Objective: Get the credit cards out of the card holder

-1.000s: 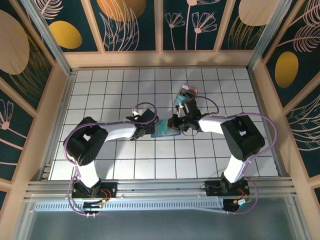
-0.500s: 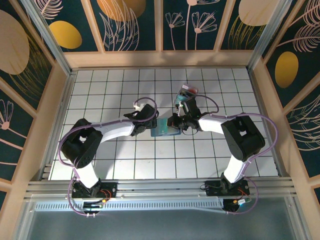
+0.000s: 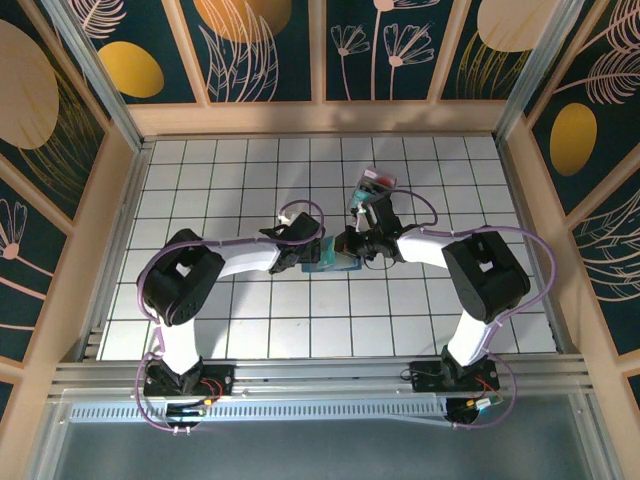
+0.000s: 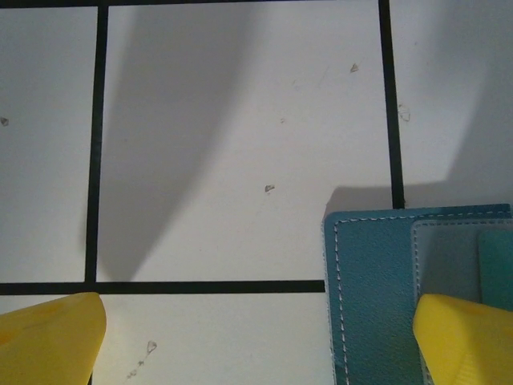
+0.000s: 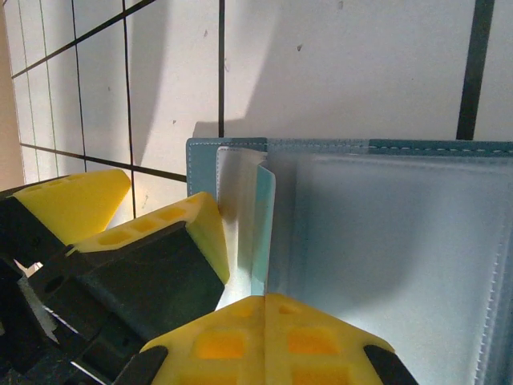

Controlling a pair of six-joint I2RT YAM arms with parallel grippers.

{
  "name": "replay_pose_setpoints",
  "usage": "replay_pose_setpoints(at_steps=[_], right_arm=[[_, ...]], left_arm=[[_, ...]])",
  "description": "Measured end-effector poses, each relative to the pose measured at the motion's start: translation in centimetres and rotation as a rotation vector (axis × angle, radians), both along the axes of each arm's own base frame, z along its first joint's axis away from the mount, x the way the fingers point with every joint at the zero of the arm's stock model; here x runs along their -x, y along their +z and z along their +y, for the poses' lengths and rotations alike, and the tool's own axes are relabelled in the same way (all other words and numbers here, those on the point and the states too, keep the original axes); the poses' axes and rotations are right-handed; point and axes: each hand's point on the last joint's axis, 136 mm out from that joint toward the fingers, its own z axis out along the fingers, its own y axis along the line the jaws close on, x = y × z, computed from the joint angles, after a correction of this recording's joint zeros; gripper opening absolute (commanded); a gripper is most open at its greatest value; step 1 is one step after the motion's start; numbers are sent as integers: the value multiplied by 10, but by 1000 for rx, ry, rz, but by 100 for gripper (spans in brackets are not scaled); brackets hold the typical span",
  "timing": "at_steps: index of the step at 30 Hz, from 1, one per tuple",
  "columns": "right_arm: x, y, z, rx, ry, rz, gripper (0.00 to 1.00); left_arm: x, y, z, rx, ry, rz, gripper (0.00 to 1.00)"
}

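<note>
Centre of the top view: the slate-blue card holder [image 3: 328, 264] lies on the tiled bench [image 3: 220, 190], with the left end effector [image 3: 308, 256] and right end effector [image 3: 350, 248] at its two ends.

Left wrist view: the left end effector's yellow fingers [image 4: 50, 337] are spread wide, one over the holder at lower right.

Right wrist view: at the bottom edge, the right end effector's fingertips [image 5: 321, 321] are pressed together against the open holder.

Bright, even light (soft shadows); sharp
</note>
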Motion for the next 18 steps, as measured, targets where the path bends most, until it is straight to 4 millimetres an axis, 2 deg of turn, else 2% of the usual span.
replay_pose_setpoints(at_steps=[2, 13, 18], right_arm=[[0, 0, 0, -2, -2, 0, 0], [0, 5, 8, -24, 2, -8, 17], [0, 4, 11, -27, 4, -12, 18]], left_arm=[[-2, -1, -2, 3, 0, -3, 99], [-6, -3, -5, 10, 3, -15, 99], [-6, -2, -5, 11, 3, -16, 99]])
